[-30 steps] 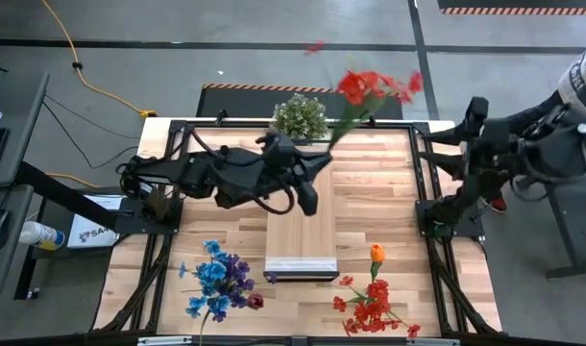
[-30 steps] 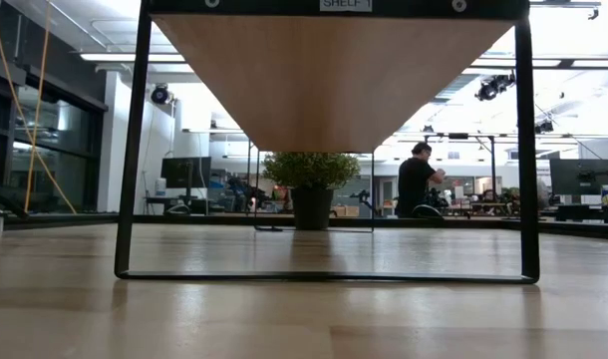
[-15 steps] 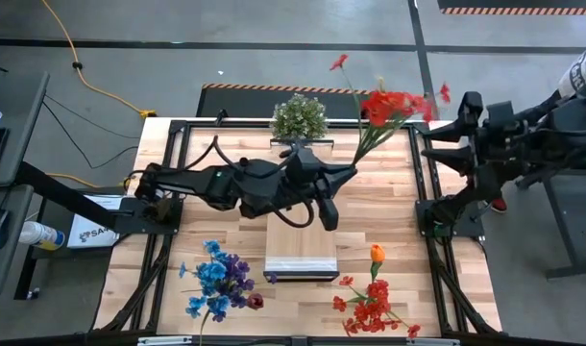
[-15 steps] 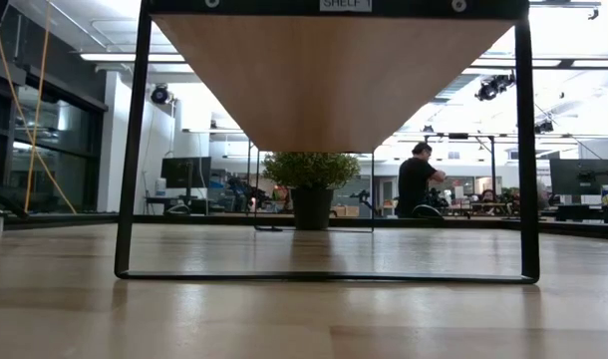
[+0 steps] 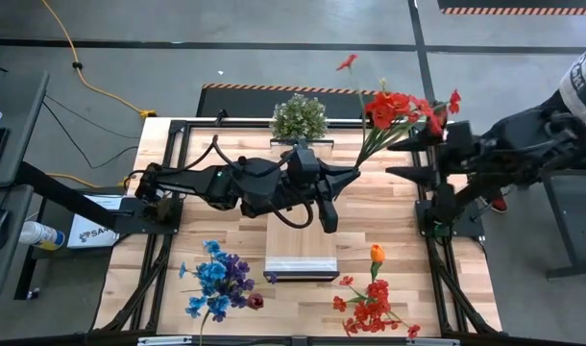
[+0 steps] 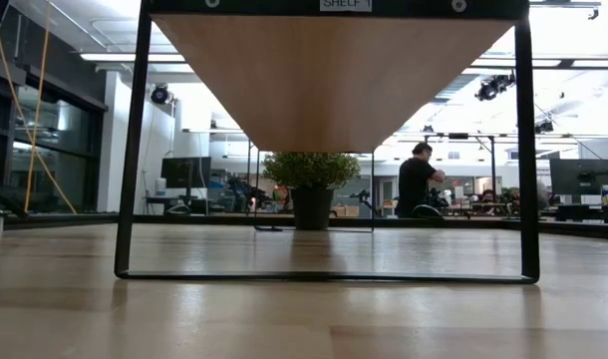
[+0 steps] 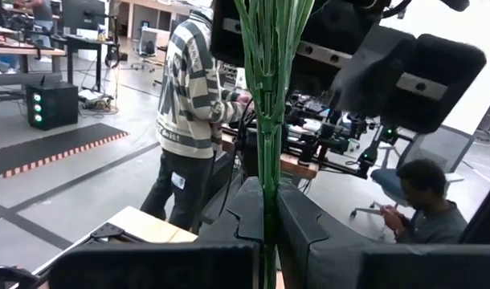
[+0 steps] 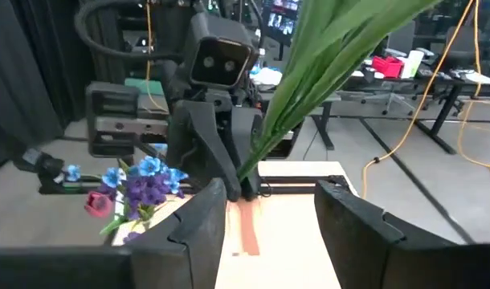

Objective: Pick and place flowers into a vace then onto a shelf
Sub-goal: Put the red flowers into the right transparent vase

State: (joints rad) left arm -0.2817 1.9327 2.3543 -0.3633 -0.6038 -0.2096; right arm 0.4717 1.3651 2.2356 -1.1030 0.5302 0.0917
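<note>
A bunch of red flowers (image 5: 399, 106) on long green stems (image 5: 368, 149) is held up above the table's far right part by my left gripper (image 5: 354, 172), which is shut on the stems and reaches over the light-wood shelf (image 5: 301, 245). My right gripper (image 5: 401, 160) stands open just right of the stems, pointing at them. In the right wrist view its fingers (image 8: 198, 221) flank empty space short of the stems (image 8: 309, 88). A blue and purple bunch (image 5: 216, 279) and a red and orange bunch (image 5: 370, 300) lie on the near tabletop. The vase is out of view. My left gripper pinches the bundled green stems near their lower end (image 7: 267, 210) between its two fingers. The fingers come in level from the table's left and lie across the stems. The bunch is lifted clear and slants up toward the far right corner, blooms uppermost.
A bushy green potted plant (image 5: 300, 117) stands at the table's far edge behind the shelf. In the low view the shelf's underside (image 6: 334, 70) spans its black frame. People show in the room beyond the table.
My left gripper has carried the red bunch toward the table's right edge, then held still; the blooms now stand over the far right part. My right gripper has swung in from the right edge toward the stems and turned to point at them.
</note>
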